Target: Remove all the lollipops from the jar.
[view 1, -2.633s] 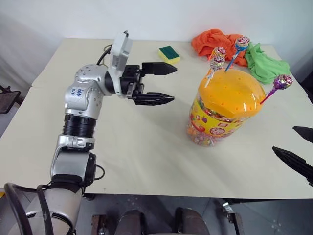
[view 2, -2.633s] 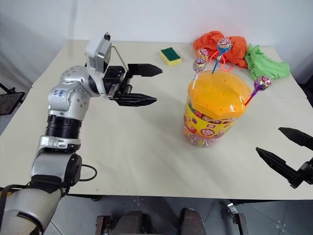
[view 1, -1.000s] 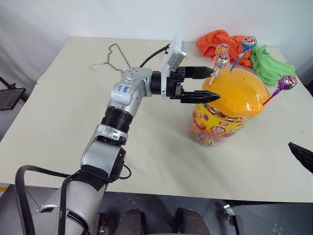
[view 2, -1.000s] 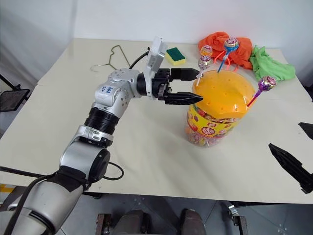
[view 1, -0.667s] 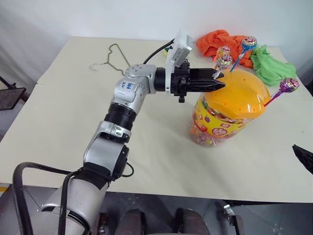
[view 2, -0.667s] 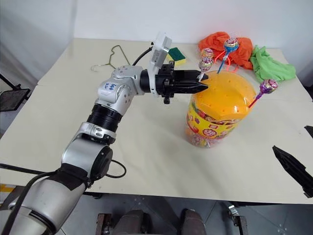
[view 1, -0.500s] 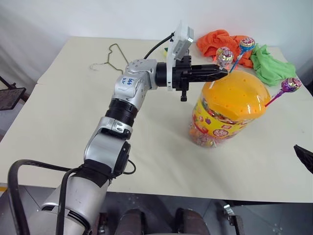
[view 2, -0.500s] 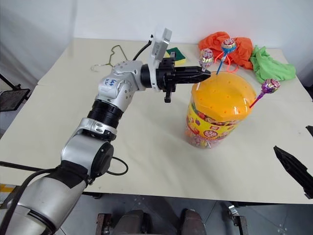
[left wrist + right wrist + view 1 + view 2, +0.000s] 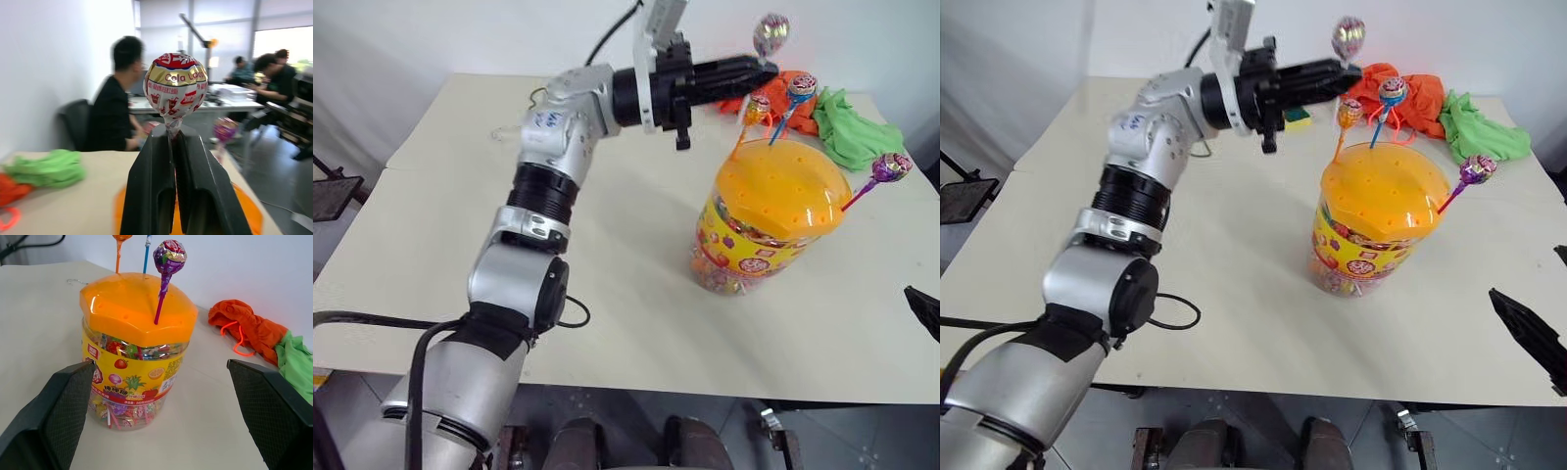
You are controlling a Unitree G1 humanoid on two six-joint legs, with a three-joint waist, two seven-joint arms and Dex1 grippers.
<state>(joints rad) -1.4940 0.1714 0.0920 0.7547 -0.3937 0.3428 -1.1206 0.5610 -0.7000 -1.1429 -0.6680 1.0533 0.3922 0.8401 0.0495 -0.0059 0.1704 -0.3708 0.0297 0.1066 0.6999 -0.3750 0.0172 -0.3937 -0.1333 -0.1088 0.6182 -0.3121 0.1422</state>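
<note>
Overhead, the left gripper (image 9: pixel 762 69) pinches a lollipop (image 9: pixel 771 32) upright, up and left of the jar (image 9: pixel 771 217); the right gripper (image 9: pixel 161 416) gapes idle.

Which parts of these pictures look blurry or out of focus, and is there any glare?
Left wrist view: the lollipop pinched in the shut left gripper is sharp, while the people and room behind are soft. Right wrist view: the jar is crisp, the near fingers loom large. Left eye view: soft glare on the orange lid.
</note>
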